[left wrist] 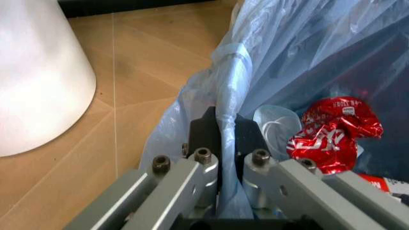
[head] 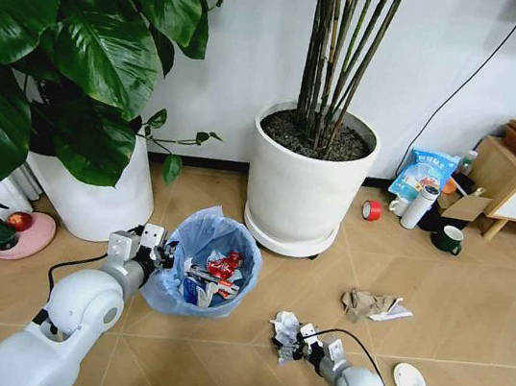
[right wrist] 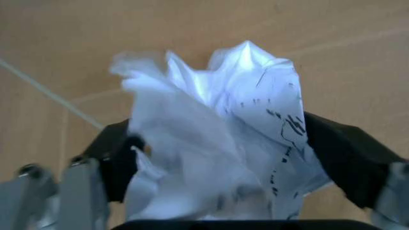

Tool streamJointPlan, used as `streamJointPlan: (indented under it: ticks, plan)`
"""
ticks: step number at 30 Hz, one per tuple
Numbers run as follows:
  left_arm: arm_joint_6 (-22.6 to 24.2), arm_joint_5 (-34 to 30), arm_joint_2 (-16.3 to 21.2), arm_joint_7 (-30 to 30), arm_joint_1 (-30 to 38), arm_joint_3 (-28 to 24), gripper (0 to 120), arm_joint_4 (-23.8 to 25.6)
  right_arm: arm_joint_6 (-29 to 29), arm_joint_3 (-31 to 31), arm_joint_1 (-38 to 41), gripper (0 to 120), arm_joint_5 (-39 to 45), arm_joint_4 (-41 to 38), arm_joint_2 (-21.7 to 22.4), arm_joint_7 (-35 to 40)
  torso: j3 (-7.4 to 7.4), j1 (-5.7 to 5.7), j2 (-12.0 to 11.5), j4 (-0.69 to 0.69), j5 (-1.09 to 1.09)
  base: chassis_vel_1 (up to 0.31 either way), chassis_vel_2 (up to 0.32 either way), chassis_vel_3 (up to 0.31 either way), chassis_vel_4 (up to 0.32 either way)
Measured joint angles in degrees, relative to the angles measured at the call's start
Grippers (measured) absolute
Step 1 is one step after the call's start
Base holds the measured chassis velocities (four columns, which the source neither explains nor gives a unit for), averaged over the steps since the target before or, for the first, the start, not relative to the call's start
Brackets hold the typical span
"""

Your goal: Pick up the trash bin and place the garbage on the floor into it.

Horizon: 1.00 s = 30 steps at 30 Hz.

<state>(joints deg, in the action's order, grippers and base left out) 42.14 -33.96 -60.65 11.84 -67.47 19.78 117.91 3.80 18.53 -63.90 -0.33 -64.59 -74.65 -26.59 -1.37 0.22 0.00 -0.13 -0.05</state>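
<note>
In the head view, the trash bin is seen on the floor in front of a large white plant pot, lined with a light-blue bag and already holding red, blue and white wrappers. Its near-left rim is gripped by the left end effector, which is clenched on the bag edge. To the right of the bin, the right end effector is held low over the floor, closing around a wad of crumpled white paper. More garbage is left on the floor: a crumpled brown paper with a white scrap beside it, and a small white disc nearer the robot's right side. A red tape roll and a dark mug are seen near the wall.

In the left wrist view, the bag's folded edge is pinched between the black pads of the left end effector. A red wrapper is seen inside the bin, and a white pot stands beside it.

In the right wrist view, the crumpled white paper, printed with dark marks, is seen between the open black pads of the right end effector, with the wood-look floor behind it.
</note>
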Motion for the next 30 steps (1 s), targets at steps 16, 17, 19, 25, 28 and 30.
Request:
streamJointPlan:
  ticks: [16, 17, 19, 25, 28, 30]
  plan:
    - [0.0, 0.04, -0.11, 0.07, 0.12, -0.16, 0, -0.24, -0.76, 0.68, 0.67, 22, -0.3, 2.51, -1.01, 2.6, 0.0, 0.0, 0.0, 0.0, 0.01, 0.0, 0.0, 0.0, 0.0]
    - [0.0, 0.04, -0.11, 0.07, 0.12, -0.16, 0, -0.24, -0.76, 0.68, 0.67, 22, -0.3, 2.51, -1.01, 2.6, 0.0, 0.0, 0.0, 0.0, 0.01, 0.0, 0.0, 0.0, 0.0]
    - [0.0, 0.06, -0.1, 0.1, 0.12, -0.17, 0, -0.24, -0.76, 0.8, 0.48, 12, 0.33, 2.34, -1.03, 3.11, 0.0, 0.0, 0.0, 0.0, 0.03, 0.0, 0.0, 0.0, 0.0]
    - [0.0, 0.04, -0.02, 0.22, 0.09, -0.16, 0, -0.24, 1.04, 1.24, -0.52, 0, 5.23, -0.59, -0.86, 5.01, -0.01, 0.0, 0.0, -0.01, 0.02, 0.0, 0.0, 0.0, 0.0]
    - [0.0, 0.03, -0.02, 0.26, 0.03, -0.16, 0, -0.26, 3.42, 2.26, -1.71, 0, 12.33, -8.54, -0.64, 8.73, 0.0, 0.0, 0.0, -0.01, 0.0, 0.0, 0.0, 0.0, 0.0]
    - [0.0, 0.02, -0.03, 0.26, 0.03, -0.17, 0, -0.27, 3.41, 2.62, -1.7, 0, 12.86, -9.88, -0.65, 9.1, 0.0, 0.0, 0.0, 0.0, 0.0, 0.0, 0.0, 0.0, 0.0]
